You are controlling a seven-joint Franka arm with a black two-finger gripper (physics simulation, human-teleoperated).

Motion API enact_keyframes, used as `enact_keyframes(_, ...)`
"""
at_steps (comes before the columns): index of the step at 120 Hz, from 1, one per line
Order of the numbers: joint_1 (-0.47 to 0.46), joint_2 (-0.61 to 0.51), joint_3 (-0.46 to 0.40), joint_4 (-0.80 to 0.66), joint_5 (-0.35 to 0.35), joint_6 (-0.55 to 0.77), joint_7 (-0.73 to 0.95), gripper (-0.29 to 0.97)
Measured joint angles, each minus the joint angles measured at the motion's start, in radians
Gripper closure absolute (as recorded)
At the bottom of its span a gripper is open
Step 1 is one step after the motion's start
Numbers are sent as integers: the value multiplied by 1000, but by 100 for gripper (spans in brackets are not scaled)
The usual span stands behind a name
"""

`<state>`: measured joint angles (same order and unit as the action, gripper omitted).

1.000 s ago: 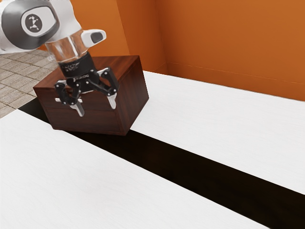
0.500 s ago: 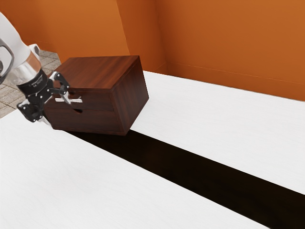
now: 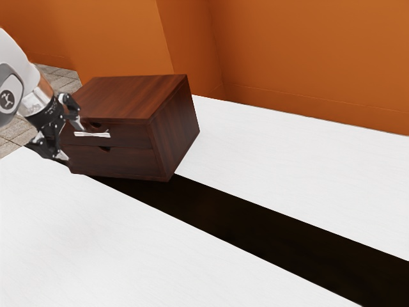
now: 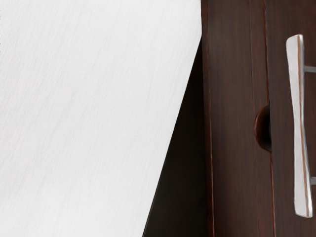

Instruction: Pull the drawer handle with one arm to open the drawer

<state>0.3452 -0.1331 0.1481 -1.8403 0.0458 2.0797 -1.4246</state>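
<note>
A dark wooden cabinet (image 3: 137, 121) stands on the table at the exterior view's left. Its drawer front (image 3: 121, 135) faces that left side and carries a silver bar handle (image 3: 91, 133). My gripper (image 3: 66, 131) hangs just off the handle's outer end, in front of the drawer face. It is open, one finger high and one low, and holds nothing. In the wrist view the handle (image 4: 299, 123) stands off the drawer face (image 4: 237, 148), beside a dark finger notch (image 4: 264, 128). The drawer looks flush with the cabinet.
The white table (image 3: 255, 166) is crossed by a wide black stripe (image 3: 255, 224) that runs under the cabinet. Orange walls (image 3: 307, 51) stand behind. A tiled floor (image 3: 19, 96) lies beyond the table's edge at the left.
My hand swung from above the cabinet's front down to the exterior view's left. It now sits level with the handle and a little closer to the drawer face. The cabinet has not moved.
</note>
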Motion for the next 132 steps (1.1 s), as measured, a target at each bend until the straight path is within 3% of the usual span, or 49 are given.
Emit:
enact_keyframes(57, 38, 174, 2, 116, 11, 69, -57, 9)
enact_keyframes(132, 59, 258, 1, 138, 2, 194, -44, 12)
